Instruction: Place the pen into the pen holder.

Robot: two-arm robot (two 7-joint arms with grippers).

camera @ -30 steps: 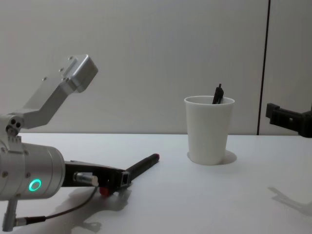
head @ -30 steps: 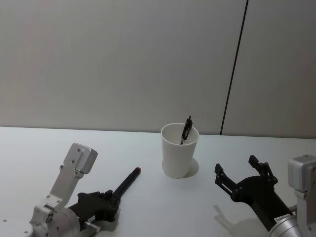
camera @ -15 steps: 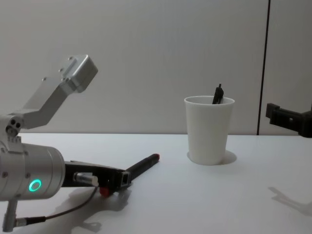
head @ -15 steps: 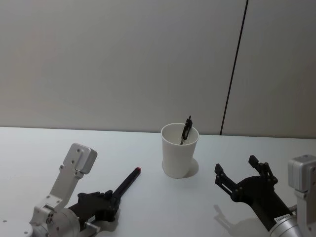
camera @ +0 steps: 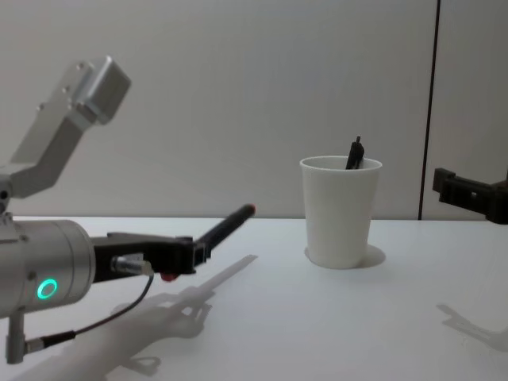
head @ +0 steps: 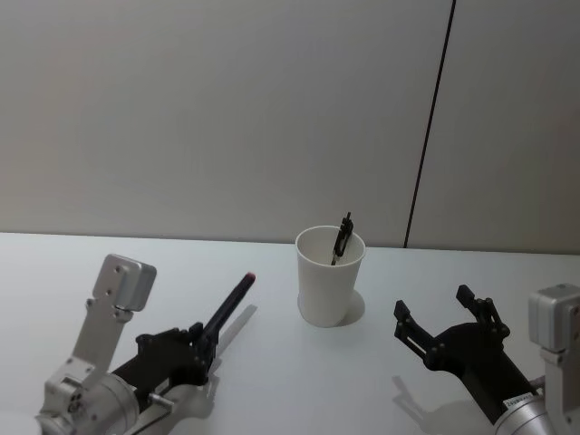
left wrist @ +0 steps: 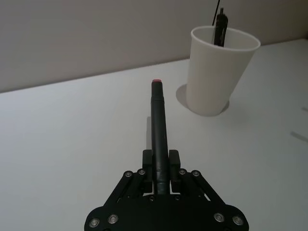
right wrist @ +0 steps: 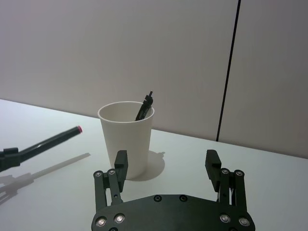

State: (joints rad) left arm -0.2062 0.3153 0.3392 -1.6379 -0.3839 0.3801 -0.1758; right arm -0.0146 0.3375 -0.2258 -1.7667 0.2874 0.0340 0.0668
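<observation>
Left tool (head: 201,349) pinching pen (head: 227,308), clear of worktop (head: 299,390), tip toward pen holder (head: 328,290) mid-worktop, far side; not in yet. Grasp done; carry, insert, release left. Right tool (head: 435,304) spread, idle near right edge.

2 pens (red-tipped pen (head: 228,308), dark pen (head: 343,237)), 1 pen holder (head: 328,288), 2 claws (L claw (head: 204,342), R claw (head: 433,303))

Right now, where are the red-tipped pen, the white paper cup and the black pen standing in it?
red-tipped pen (left wrist: 158,125): left wrist view, mid-barrel.
white paper cup (head: 328,288): head view, front wall.
black pen (head: 342,238): head view, upper barrel.
</observation>
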